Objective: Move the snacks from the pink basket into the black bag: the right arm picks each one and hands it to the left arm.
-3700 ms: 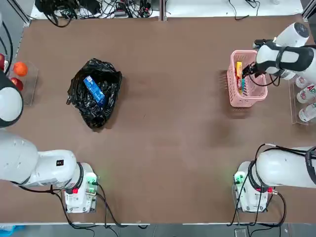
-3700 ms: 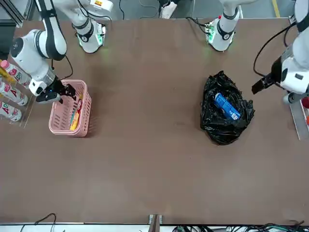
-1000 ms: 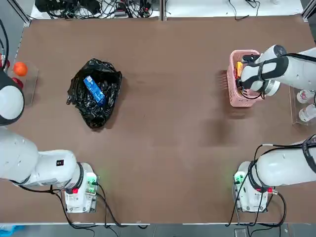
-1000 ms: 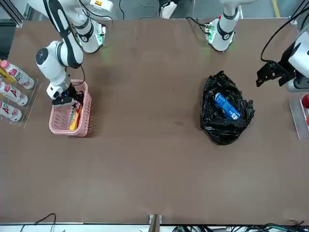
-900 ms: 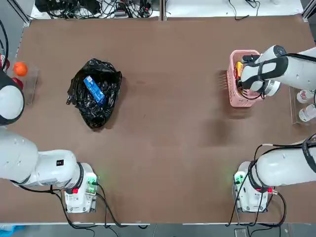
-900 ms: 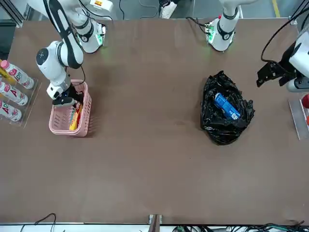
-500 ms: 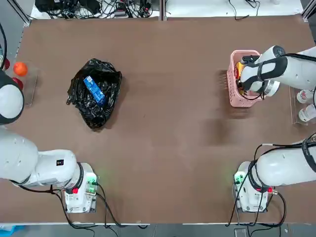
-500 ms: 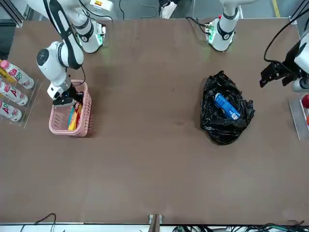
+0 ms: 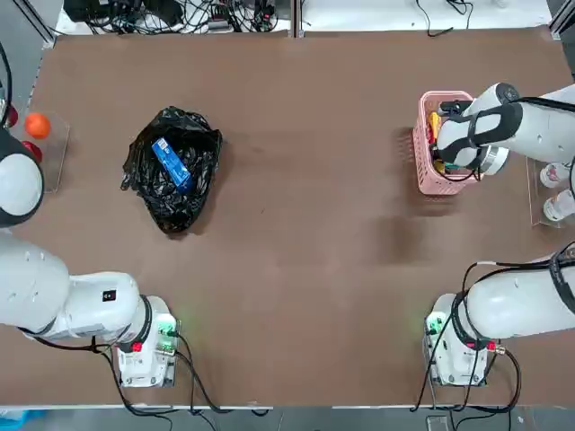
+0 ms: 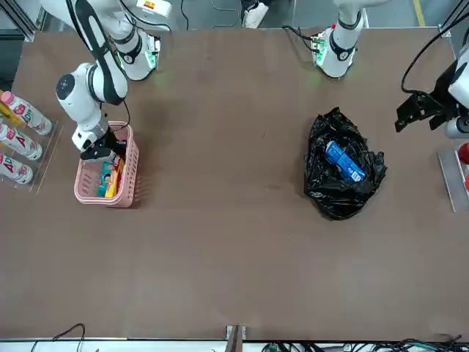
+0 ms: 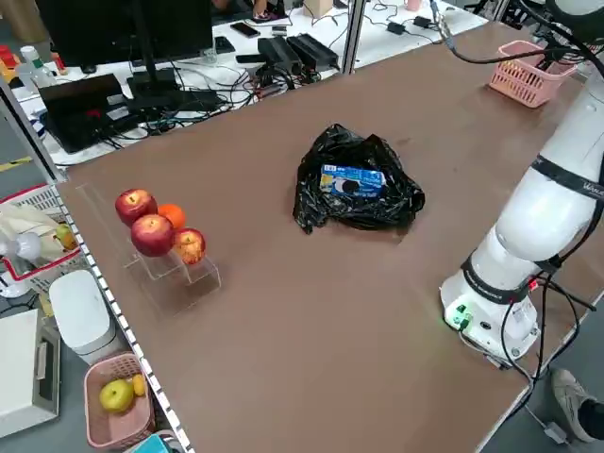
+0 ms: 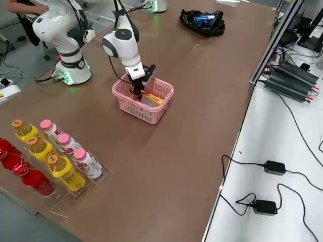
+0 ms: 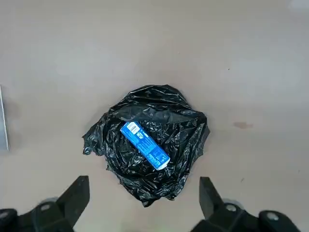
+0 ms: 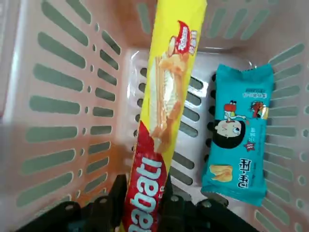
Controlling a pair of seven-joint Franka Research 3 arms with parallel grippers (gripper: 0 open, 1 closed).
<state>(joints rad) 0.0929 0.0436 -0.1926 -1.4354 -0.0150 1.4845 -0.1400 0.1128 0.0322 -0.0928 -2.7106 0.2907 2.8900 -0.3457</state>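
**A:** What have you got done so far?

**B:** Start with the black bag [image 9: 171, 193]. It sits on the left half of the counter [image 9: 305, 242], a bit closer to your arms than the basket. The blue packet [image 9: 171, 164] lies on top of it. Your left gripper [image 10: 414, 111] hangs by the left edge with its fingers wide apart, holding nothing.

**A:** And what just changed?

**B:** Look farther off, by the right edge near the far right corner. Your right gripper [image 10: 99, 152] is down inside the pink basket [image 9: 422, 171]. A second ago its fingers were wide. Now they have squeezed in on one end of the yellow packet [image 14: 166, 96], one finger on each side. The packet has shifted a little, so the teal packet [image 14: 239, 135] now shows beside it on the basket floor.

**A:** So what does that mean?

**B:** I think you have hold of snack number two. It needs lifting out and handing to the left gripper. The teal one is left for later.
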